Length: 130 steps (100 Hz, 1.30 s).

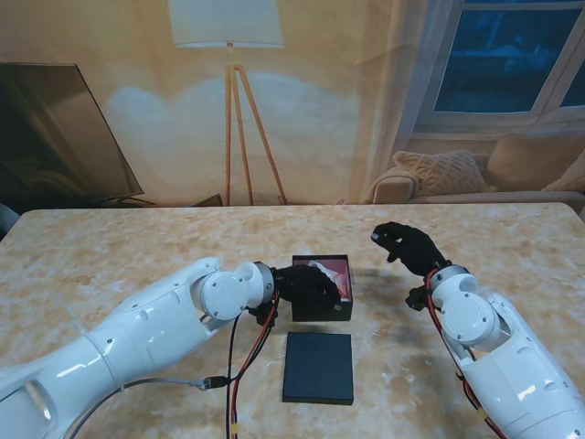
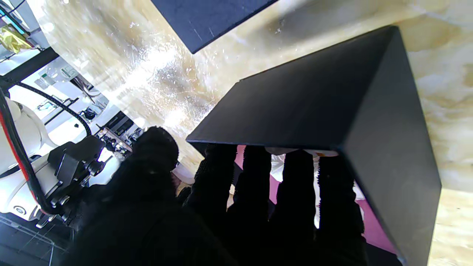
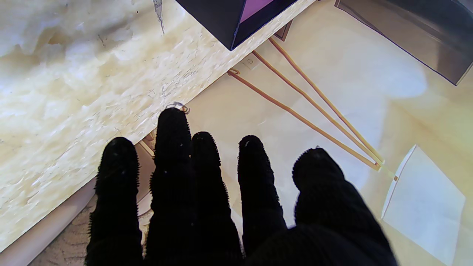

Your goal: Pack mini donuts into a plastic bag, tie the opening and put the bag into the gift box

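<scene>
left hand (image 1: 306,283) fingers (image 2: 255,173) inside gift box (image 1: 324,306), right hand (image 1: 409,246) empty

The stand camera looks down from above the shoulders across the whole table (image 1: 110,247) toward its far edge. The left wrist camera sits close against the gift box (image 2: 314,107). The right wrist camera looks past the far edge; all three share that box.
</scene>
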Motion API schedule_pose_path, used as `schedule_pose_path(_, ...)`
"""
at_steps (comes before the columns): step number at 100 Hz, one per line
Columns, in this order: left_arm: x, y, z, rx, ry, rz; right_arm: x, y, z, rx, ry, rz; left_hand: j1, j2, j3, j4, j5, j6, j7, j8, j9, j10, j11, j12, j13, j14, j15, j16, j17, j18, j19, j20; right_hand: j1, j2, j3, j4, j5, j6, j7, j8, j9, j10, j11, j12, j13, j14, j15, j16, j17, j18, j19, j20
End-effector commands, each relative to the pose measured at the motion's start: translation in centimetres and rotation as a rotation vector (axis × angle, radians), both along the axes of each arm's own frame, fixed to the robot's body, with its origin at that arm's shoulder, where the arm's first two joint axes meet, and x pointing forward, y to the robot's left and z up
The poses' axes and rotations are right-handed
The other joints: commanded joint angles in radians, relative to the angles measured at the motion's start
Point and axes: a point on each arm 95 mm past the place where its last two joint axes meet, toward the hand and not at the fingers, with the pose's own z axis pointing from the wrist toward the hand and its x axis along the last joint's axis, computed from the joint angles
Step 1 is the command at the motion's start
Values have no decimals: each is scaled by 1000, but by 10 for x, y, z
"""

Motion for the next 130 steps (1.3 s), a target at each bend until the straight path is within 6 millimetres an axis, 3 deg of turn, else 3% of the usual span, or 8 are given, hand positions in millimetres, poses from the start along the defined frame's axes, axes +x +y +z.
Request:
schedule_pose_path(1,0,-3,-1,9,18,-12,-3,4,-5,3,18,12,65,61,-137,25,14,-6,-23,-16,-22,-18,2,-12,-18,0,-29,10,-12,-24,-17,23,12,8,-4,11,-13,-16,-1,-5,-12,10,-8,2,-3,-4,-3,21,-7,7,-1,19)
schedule_pose_path(13,-1,-5,0,-14,19,-3,-3,4,-5,2,18,12,80,47,-139,25,6,-19,-25,-15,-37,-18,1,-12,-25,-4,-33,8,-12,-25,-17,21,14,7,-3,11,-11,-16,1,-4,-11,8,-8,2,-3,-6,-4,20,-7,6,-1,19)
schedule_pose_path(23,-1,-6,9,-55,-10,1,-4,4,-5,8,21,4,151,-43,-129,23,-4,-66,11,9,-53,-31,6,-11,-36,-10,-48,-2,-19,-21,-29,12,13,7,-4,11,-12,-16,0,-4,-12,10,-8,2,-2,-5,-3,20,-8,7,-1,19)
schedule_pose_path(59,-23,-2,45,-207,-156,43,-11,2,-6,-1,50,-6,150,-40,-133,22,-65,-54,29,18,-103,-26,6,-10,-52,-1,-36,1,-28,-28,-44,0,18,3,-2,10,-10,-17,5,-3,-5,7,-4,4,0,-4,0,22,-10,7,-2,19)
schedule_pose_path(80,-39,22,46,-223,-253,94,-19,-1,-1,-72,90,45,164,-47,-130,22,-67,-24,34,6,-73,-13,79,64,-9,2,79,112,-1,-38,14,25,25,-7,-3,3,2,-39,13,-22,60,-27,105,74,67,-50,184,105,46,-18,50,36)
schedule_pose_path(106,-61,61,37,-181,-320,221,-33,-15,3,-210,215,189,171,-30,-129,25,-38,13,-3,-19,14,10,185,243,68,48,290,383,41,7,180,216,93,-81,106,-18,-18,-96,182,-282,210,-124,330,218,223,-155,517,179,173,-65,166,53)
schedule_pose_path(124,-77,82,27,-102,-266,288,-42,-24,3,-309,363,333,193,-27,-122,31,-22,42,-46,-38,67,45,235,335,139,67,392,489,80,34,272,333,130,-67,151,1,-100,-157,102,-352,246,-166,400,256,262,-194,599,200,207,-90,193,53)
schedule_pose_path(130,-82,88,22,-74,-271,306,-43,-25,2,-334,395,358,223,-29,-112,35,-11,47,-51,-39,90,51,267,376,173,67,452,534,105,36,330,383,133,-49,168,19,-115,-182,29,-322,255,-179,420,274,271,-204,624,202,216,-99,199,50)
